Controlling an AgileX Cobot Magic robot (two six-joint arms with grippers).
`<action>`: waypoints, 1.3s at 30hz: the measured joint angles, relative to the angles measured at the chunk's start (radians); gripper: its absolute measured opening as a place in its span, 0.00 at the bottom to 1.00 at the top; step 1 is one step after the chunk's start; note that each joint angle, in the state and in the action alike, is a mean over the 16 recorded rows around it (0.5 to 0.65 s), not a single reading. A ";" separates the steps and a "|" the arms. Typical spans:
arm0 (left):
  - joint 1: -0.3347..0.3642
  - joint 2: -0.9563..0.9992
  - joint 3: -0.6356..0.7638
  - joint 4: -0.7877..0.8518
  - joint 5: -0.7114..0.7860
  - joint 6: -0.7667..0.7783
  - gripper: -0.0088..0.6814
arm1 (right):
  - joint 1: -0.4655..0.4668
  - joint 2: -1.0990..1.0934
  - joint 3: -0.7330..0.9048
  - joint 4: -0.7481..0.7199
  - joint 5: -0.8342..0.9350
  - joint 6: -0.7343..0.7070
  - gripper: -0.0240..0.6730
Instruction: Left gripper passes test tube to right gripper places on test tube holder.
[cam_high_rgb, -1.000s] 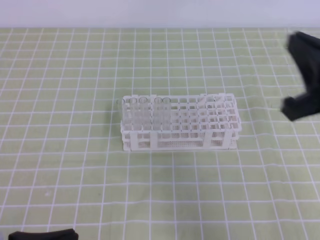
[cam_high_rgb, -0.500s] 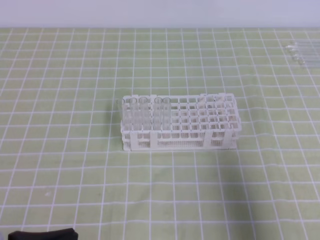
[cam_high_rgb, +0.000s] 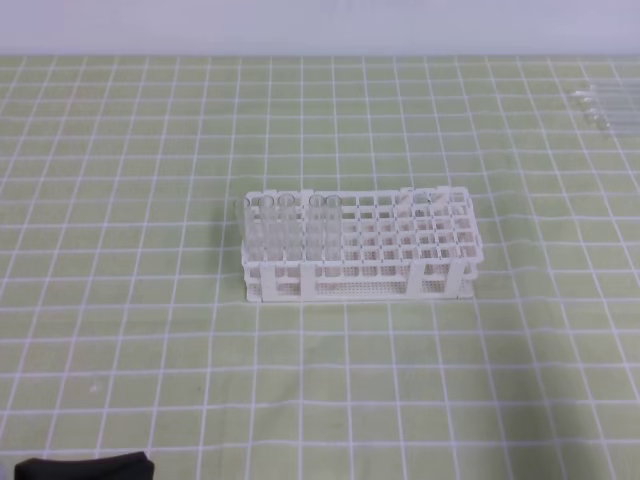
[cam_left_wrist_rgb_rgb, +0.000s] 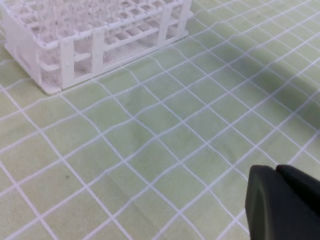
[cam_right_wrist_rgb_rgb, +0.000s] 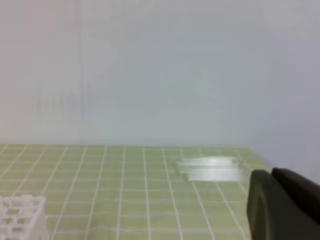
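Note:
The white test tube holder (cam_high_rgb: 352, 268) stands mid-table on the green grid mat. Several clear test tubes (cam_high_rgb: 285, 225) stand upright in its left columns. More clear tubes lie loose (cam_high_rgb: 606, 104) at the far right corner, also blurred in the right wrist view (cam_right_wrist_rgb_rgb: 212, 168). My left gripper (cam_left_wrist_rgb_rgb: 276, 172) is shut and empty, low over the mat in front of the holder (cam_left_wrist_rgb_rgb: 65, 50); a dark part of that arm (cam_high_rgb: 82, 467) shows at the bottom left edge. My right gripper (cam_right_wrist_rgb_rgb: 272, 176) is shut and empty, raised at the right, out of the high view.
A pale wall runs behind the table's far edge. The holder's corner (cam_right_wrist_rgb_rgb: 17, 212) shows at the lower left of the right wrist view. The mat (cam_high_rgb: 450, 380) lies bare around the holder on every side.
The right arm, dark at the right edge a second ago, has left the high view, uncovering the loose tubes there. The holder and the left arm have stayed put.

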 joint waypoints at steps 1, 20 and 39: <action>0.000 0.000 0.000 0.000 0.000 0.000 0.01 | -0.003 -0.010 0.010 -0.026 0.006 0.032 0.01; 0.439 -0.025 0.000 0.002 -0.004 0.000 0.01 | -0.006 -0.140 0.090 -0.465 0.318 0.606 0.01; 0.946 -0.303 0.075 -0.089 -0.108 0.115 0.01 | -0.006 -0.140 0.090 -0.462 0.336 0.606 0.01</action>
